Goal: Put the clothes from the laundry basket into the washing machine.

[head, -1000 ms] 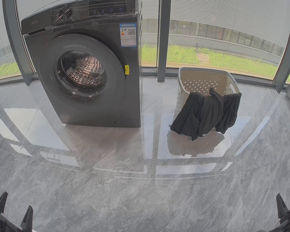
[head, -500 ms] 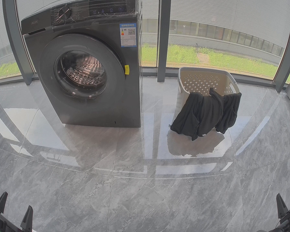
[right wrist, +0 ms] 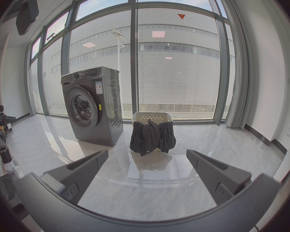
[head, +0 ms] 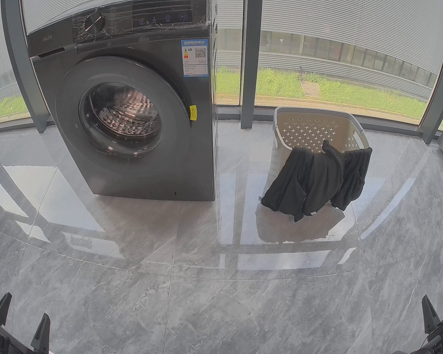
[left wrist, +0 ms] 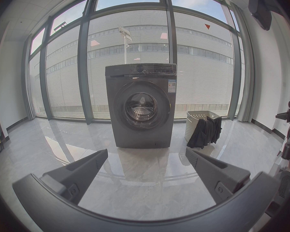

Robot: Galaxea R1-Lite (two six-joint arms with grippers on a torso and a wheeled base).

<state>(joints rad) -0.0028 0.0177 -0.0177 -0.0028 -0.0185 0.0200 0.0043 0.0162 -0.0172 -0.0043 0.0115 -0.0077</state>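
Clothes: I see dark garments [head: 316, 182] hung over the near rim of the laundry basket [head: 280, 124], draped down its front wall in two or three folds. The lowest ends come close to the floor [head: 206, 296]; I cannot tell whether they touch it.
Laundry basket: pale, with perforated walls, standing upright on the floor just in front of the window [head: 339, 35]. It is to the right of the washing machine [head: 187, 143], with a strip of bare floor and a window post [head: 251, 50] between them.
Washing machine: a dark grey front-loader facing me. The metal drum [head: 123, 116] shows through the round door; I cannot tell from here whether the door is shut. A control panel with a knob [head: 94, 23] runs along the top under clear film, and a label [head: 195, 57] sits at the upper right of the front.
Left claw: [left wrist: 146, 152] spread wide and holding nothing, low at my near left, well apart from the machine, which its wrist view faces head-on.
Right claw: [right wrist: 147, 152] also spread wide and empty, low at my near right, well apart from the basket, which its wrist view has straight ahead.
Floor: glossy grey marbled tiles, bright with window reflections.
Outside: grass and a long grey building beyond the glass.
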